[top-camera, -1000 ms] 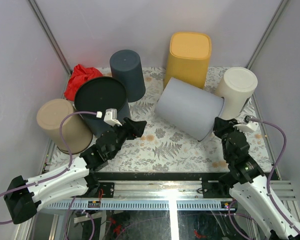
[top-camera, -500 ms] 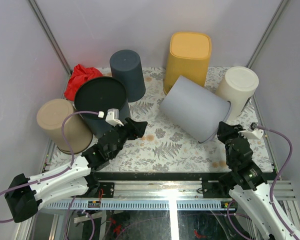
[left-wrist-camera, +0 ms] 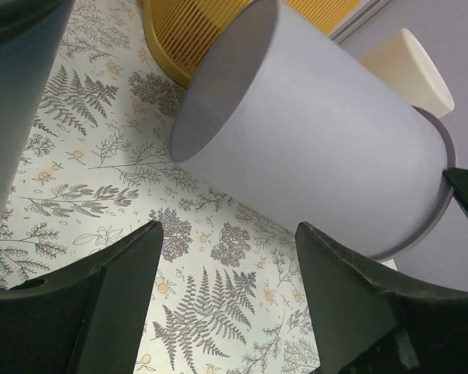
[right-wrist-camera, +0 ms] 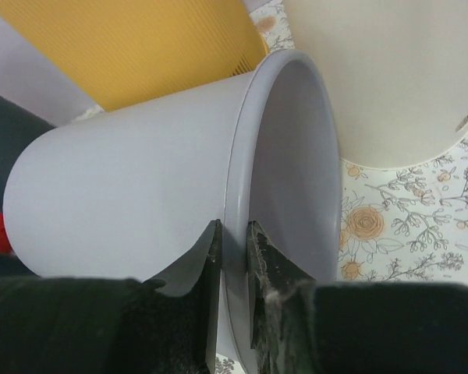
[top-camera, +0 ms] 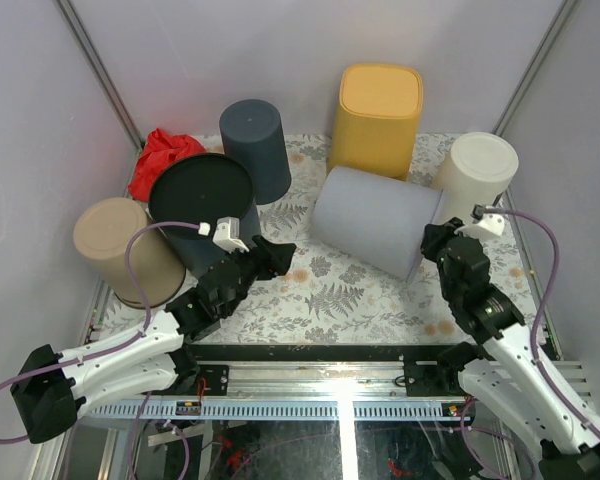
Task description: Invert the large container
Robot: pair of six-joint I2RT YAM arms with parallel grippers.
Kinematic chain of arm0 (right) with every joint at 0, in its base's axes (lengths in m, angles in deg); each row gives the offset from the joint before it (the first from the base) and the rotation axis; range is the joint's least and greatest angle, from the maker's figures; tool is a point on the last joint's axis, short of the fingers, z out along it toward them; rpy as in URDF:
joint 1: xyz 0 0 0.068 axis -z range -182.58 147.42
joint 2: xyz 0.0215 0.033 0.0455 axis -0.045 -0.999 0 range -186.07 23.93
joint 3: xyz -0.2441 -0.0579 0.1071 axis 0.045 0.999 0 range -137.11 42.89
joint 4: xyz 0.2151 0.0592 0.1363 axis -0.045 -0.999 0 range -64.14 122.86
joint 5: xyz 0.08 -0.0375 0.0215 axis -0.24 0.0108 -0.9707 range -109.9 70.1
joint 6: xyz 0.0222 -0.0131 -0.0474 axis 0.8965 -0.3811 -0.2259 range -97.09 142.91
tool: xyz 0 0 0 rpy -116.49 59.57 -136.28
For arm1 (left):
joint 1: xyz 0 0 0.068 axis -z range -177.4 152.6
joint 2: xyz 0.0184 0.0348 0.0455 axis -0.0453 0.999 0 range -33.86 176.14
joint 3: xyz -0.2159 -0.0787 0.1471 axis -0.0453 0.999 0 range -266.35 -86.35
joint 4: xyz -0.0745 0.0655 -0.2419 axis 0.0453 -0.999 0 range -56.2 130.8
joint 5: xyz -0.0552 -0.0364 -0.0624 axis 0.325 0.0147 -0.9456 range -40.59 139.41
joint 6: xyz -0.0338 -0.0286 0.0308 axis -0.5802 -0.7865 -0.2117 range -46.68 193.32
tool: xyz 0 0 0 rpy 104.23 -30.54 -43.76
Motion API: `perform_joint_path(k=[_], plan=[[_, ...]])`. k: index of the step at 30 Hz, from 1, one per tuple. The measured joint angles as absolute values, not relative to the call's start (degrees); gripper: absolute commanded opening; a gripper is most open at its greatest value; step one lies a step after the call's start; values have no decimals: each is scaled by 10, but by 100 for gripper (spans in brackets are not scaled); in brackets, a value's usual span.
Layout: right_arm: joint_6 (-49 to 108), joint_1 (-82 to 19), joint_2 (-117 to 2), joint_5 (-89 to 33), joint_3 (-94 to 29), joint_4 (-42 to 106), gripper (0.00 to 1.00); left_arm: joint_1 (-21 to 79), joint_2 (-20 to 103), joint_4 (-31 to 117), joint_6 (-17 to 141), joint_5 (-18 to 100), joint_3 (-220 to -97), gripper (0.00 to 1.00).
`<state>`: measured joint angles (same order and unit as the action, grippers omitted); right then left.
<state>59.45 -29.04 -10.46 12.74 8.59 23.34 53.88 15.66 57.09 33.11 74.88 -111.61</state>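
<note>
The large grey container [top-camera: 378, 221] lies on its side on the floral mat, its closed base toward the left and its open mouth toward the right. My right gripper [top-camera: 432, 243] is shut on the container's rim, one finger outside the wall and one inside, as the right wrist view shows [right-wrist-camera: 235, 241]. The container fills that view [right-wrist-camera: 140, 195] and also shows in the left wrist view [left-wrist-camera: 312, 148]. My left gripper [top-camera: 278, 252] is open and empty, well above the mat [left-wrist-camera: 218, 312], to the left of the container and apart from it.
A yellow bin [top-camera: 378, 112] stands behind the container and a cream bin [top-camera: 472, 178] at its right, close to my right arm. A black bin [top-camera: 205, 210], a dark grey bin [top-camera: 256, 148], a tan bin [top-camera: 125, 250] and red cloth [top-camera: 162, 158] crowd the left.
My right gripper has swung the container's mouth end: outward and lower half a second ago, now back up and left. The left arm has barely moved.
</note>
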Motion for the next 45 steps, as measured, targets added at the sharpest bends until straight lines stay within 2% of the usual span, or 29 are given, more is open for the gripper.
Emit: perform_joint_path(k=[7, 9, 12, 17, 25, 31, 39, 45], plan=[[540, -290, -181, 103, 52, 266, 2, 539, 157, 571, 332, 750, -1116, 68], [527, -289, -191, 97, 50, 269, 8, 539, 157, 571, 332, 750, -1116, 69], [511, -288, -220, 87, 33, 272, 23, 539, 160, 572, 332, 750, -1116, 69], [496, -287, -280, 79, -5, 285, 32, 539, 169, 573, 332, 750, -1116, 69], [471, -287, -374, 75, -73, 288, 30, 539, 169, 576, 337, 754, -1116, 69], [462, -287, -389, 56, -79, 307, 38, 539, 169, 576, 344, 758, -1116, 69], [458, -287, -397, 64, -79, 316, 41, 539, 175, 578, 344, 785, -1117, 69], [452, -287, -423, 70, -99, 322, 42, 538, 233, 588, 355, 802, -1155, 70]])
